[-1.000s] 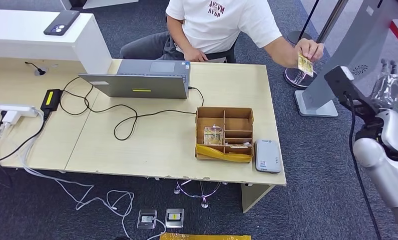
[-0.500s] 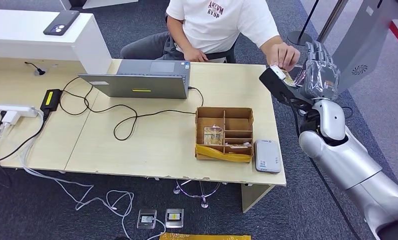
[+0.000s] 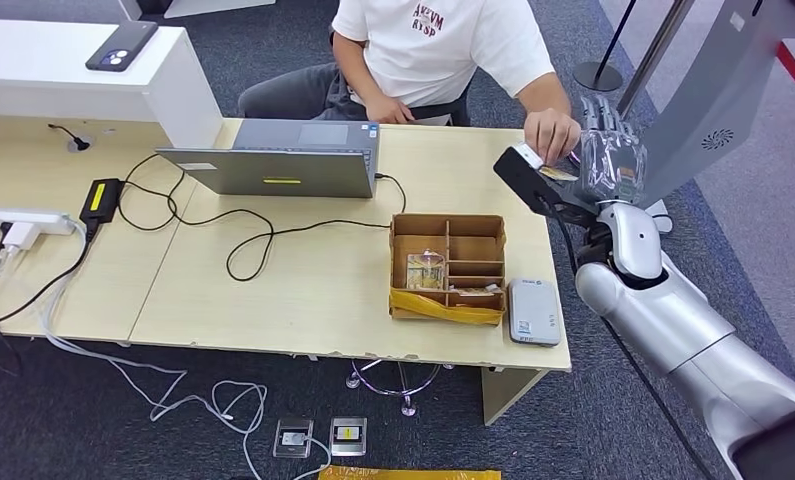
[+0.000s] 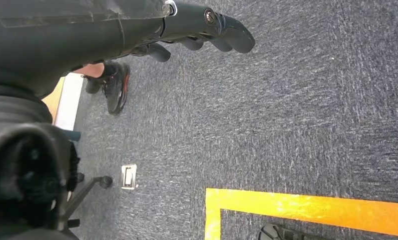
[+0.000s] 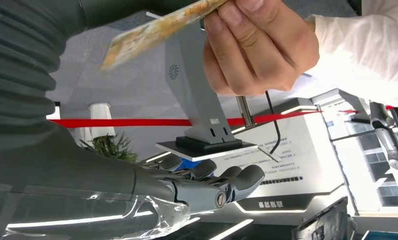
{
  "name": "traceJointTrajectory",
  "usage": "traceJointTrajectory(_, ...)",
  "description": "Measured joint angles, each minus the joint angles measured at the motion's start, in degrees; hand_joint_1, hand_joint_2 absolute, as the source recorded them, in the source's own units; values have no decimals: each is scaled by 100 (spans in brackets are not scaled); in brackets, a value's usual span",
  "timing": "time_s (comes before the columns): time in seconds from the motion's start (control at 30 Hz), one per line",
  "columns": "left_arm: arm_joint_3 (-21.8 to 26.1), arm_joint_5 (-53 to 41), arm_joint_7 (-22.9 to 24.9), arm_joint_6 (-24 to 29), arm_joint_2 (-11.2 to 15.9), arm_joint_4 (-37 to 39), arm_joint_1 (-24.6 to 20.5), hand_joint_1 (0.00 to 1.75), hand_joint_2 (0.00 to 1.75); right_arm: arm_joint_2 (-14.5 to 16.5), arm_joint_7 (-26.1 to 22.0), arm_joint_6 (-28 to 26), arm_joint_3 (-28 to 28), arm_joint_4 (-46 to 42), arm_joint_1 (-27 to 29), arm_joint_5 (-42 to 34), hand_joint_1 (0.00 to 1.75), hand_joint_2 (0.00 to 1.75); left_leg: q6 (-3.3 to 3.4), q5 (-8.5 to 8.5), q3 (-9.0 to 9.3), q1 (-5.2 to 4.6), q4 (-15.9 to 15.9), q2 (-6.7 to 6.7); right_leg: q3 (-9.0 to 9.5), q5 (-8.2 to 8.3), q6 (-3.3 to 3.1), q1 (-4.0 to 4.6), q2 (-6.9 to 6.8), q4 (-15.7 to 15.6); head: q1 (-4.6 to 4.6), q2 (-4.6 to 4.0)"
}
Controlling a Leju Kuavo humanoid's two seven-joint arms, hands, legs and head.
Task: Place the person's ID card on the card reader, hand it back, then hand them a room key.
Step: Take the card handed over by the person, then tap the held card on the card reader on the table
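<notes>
Judging from how things lie, the task is at its very first handover: the ID card (image 5: 156,27) is pinched in the person's hand (image 3: 551,133), not yet in the robot's grasp, so the reading, the return and the room key are all left to do. In the head view the right hand (image 3: 605,152) is raised at the table's far right corner, fingers up, just beside the person's hand, with the card between them near the palm. In the right wrist view the card slants across above the thick grey thumb while the darker fingers (image 5: 227,179) extend apart well away from it; nothing is clasped, so that hand reads as wide and empty, and whether the card touches the thumb cover I cannot tell. The card reader (image 3: 534,312) lies flat at the near right edge of the table (image 3: 303,300), just beside the cardboard box (image 3: 448,267) with its compartments, which hold a few small items too small to identify. The left hand (image 4: 207,27) hangs over the carpet, its fingers loosely curled with nothing in them.
</notes>
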Motion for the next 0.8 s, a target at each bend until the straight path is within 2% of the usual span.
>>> traceJointTrajectory(0.8, 2, 0, -2, -11, 31, 0, -7, 0, 0, 193, -178, -98, 318, 336, -146, -56, 175, 175, 0, 0, 3, 0, 0, 3, 0, 0, 0, 0, 2, 0, 1, -1)
